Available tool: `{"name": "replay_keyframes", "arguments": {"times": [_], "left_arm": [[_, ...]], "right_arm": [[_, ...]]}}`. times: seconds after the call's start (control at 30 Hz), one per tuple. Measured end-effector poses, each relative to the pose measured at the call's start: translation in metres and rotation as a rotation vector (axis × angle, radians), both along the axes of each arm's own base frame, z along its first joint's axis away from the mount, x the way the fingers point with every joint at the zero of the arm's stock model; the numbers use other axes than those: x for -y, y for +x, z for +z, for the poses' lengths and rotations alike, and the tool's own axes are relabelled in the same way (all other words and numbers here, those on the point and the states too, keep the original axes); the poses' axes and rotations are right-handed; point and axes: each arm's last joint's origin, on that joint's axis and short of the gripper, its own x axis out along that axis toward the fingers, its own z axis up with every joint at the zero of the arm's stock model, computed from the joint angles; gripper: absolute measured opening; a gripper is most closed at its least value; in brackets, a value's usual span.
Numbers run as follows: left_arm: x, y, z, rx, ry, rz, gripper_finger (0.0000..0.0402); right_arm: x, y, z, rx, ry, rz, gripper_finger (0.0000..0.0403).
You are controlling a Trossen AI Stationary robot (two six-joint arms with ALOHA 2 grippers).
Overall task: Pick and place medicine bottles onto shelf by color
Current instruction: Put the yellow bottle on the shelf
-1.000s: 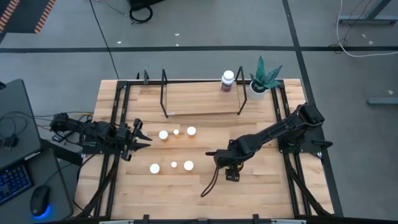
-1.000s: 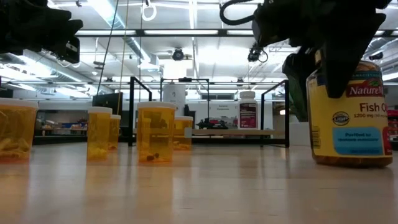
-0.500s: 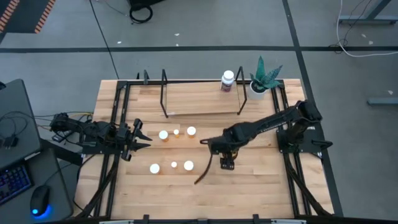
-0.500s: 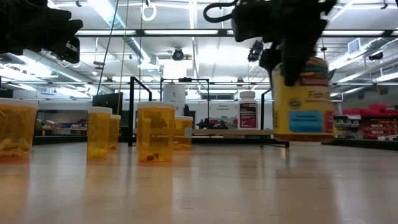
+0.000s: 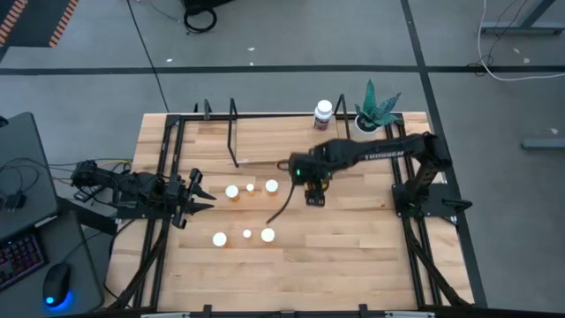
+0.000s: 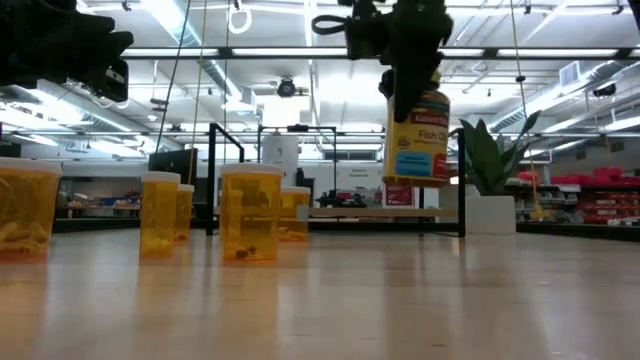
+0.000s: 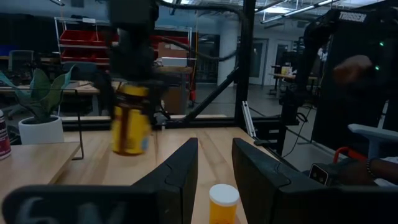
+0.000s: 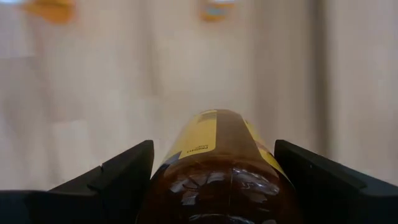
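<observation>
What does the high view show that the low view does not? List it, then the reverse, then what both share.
Only the high view: the monitor beside the table.

Only the low view: the amber bottle's label, and that the bottle hangs clear of the table.

Both: the right pincer shut on the amber bottle, the orange bottles, the shelf and the plant.

Six small orange bottles (image 5: 232,191), one white bottle (image 5: 323,115), one amber bottle (image 6: 417,136), one shelf (image 5: 287,141), one potted plant (image 5: 371,113)
</observation>
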Motion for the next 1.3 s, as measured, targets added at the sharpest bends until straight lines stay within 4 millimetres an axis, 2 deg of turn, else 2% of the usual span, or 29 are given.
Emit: {"name": "replay_keyframes", "arguments": {"times": [0.17,0.3,0.53,0.77,0.93,1.3], "left_arm": [[0.0,0.0,0.0,0.0,0.0,0.0,0.0107],[0.0,0.0,0.0,0.0,0.0,0.0,0.0107],[0.0,0.0,0.0,0.0,0.0,0.0,0.0107],[0.0,0.0,0.0,0.0,0.0,0.0,0.0107],[0.0,0.0,0.0,0.0,0.0,0.0,0.0107],[0.0,0.0,0.0,0.0,0.0,0.0,0.0107]], "right_arm": [[0.041,-0.001,0.013,0.028,-0.044,0.011,0.0334],[0.071,-0.007,0.013,0.018,-0.056,0.003,0.0334],[0.109,-0.019,0.013,0.012,-0.056,-0.028,0.0334],[0.131,-0.026,0.009,0.03,-0.037,-0.052,0.0335],[0.139,-0.031,-0.005,0.013,-0.038,-0.054,0.0335],[0.159,-0.04,-0.019,0.023,-0.049,-0.095,0.0335]]}}
